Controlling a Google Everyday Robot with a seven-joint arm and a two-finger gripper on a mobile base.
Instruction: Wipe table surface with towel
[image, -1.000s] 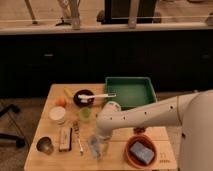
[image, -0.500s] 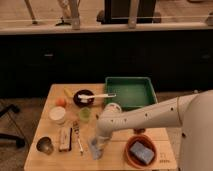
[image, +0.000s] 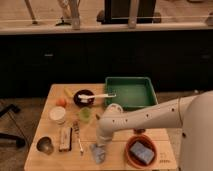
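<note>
A crumpled grey-blue towel (image: 98, 153) lies on the wooden table (image: 55, 95) near its front edge, about the middle. My gripper (image: 100, 143) is at the end of the white arm (image: 145, 119), which reaches in from the right. It points down and sits right on the top of the towel, touching it. The gripper's tip is partly hidden by the towel.
A terracotta bowl with a blue sponge (image: 141, 151) sits just right of the towel. A fork (image: 78, 138), a dark block (image: 65, 138) and a metal bowl (image: 45, 145) lie to its left. Behind are a green cup (image: 85, 114), a white container (image: 58, 115), a dark bowl with a spoon (image: 85, 97) and a green tray (image: 130, 92).
The gripper has moved down slightly, and the towel is in about the same place. The other objects have not moved.
</note>
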